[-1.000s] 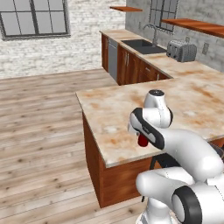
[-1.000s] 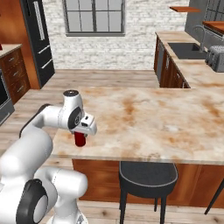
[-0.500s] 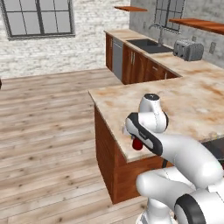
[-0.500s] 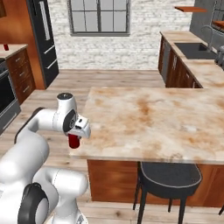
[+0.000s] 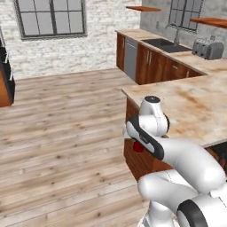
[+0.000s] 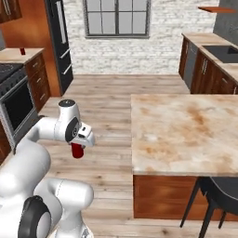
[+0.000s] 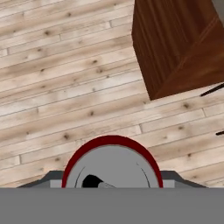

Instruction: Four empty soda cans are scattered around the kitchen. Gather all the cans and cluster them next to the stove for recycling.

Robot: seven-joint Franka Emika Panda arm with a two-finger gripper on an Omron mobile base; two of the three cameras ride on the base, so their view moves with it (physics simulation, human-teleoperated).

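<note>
My gripper [image 6: 78, 148] is shut on a red soda can [image 6: 77, 152], which hangs upright over the wooden floor, left of the island. From the left base view the can [image 5: 138, 147] peeks out red under the hand, in front of the island's end. In the hand view its silvery top with a red rim [image 7: 111, 164] sits between my finger tips, floor planks below it. The stove [image 6: 10, 70] stands at the far left edge of the right base view, with a dark oven door under it. Beyond the stove a second small red can [image 6: 22, 51] stands on the marble-topped counter.
The marble-topped island [image 6: 186, 132] lies to my right, with a dark stool [image 6: 218, 193] at its near side. A tall dark fridge [image 6: 60, 42] stands past the stove counter. Open wooden floor [image 5: 57, 128] stretches ahead. The sink counter [image 5: 173, 46] with a toaster [image 5: 207, 48] runs along the right-hand wall.
Both base views have shifted: the island has slid to the right and the stove has come into sight, so the base has moved. The can stays in my grip.
</note>
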